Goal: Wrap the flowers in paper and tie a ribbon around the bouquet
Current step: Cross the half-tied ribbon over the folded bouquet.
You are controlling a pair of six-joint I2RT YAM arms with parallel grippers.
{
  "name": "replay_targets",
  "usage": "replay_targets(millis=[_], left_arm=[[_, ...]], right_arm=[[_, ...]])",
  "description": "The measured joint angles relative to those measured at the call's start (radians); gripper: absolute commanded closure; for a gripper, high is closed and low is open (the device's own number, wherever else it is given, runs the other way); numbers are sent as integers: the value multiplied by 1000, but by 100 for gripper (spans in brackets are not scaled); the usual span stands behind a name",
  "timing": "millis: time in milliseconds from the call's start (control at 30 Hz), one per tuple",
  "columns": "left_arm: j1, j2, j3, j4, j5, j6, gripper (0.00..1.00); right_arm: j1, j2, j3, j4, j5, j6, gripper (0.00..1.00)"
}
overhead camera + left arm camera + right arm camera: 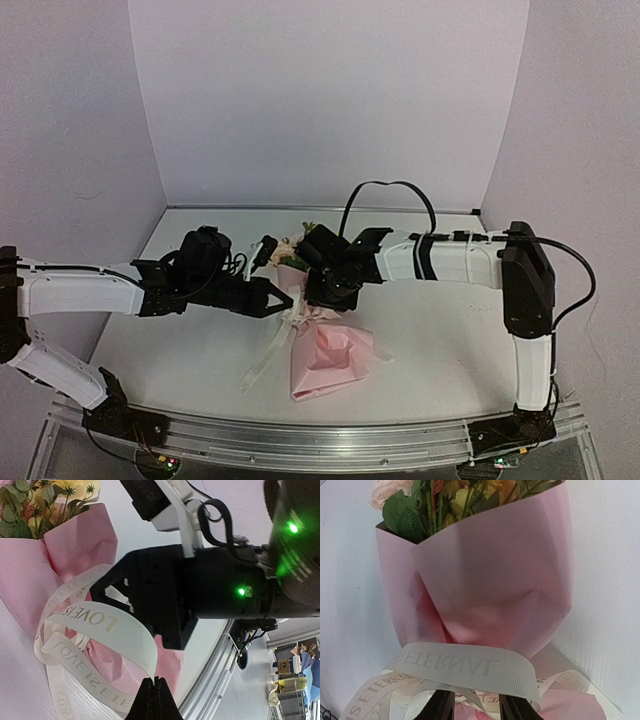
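Pinching the ribbon (100,622) tight in the left gripper (155,682), bottom middle, right gripper (477,699) spread apart. Could tug it loose off the bouquet (485,580).

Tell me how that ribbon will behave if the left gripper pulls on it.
Probably floppy: the ribbon curls in loose loops up to the left gripper, shut on one of them. It looks thin and light, so it should follow easily. Its band around the bouquet seems slack; a pull may cinch it or drag the whole bundle.
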Motion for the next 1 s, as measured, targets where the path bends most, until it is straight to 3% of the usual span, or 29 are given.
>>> replay_targets(millis=[367, 700, 867, 1000], left_arm=[[0, 5, 0, 1, -70, -50, 100], [0, 17, 0, 1, -79, -64, 100], [0, 17, 0, 0, -95, -72, 100], [0, 17, 0, 0, -114, -74, 100]], right_arm=[[22, -94, -12, -5, 3, -72, 53], [4, -170, -119, -2, -19, -282, 60], [11, -192, -172, 3, -70, -362, 55], [46, -192, -172, 16, -101, -376, 56]])
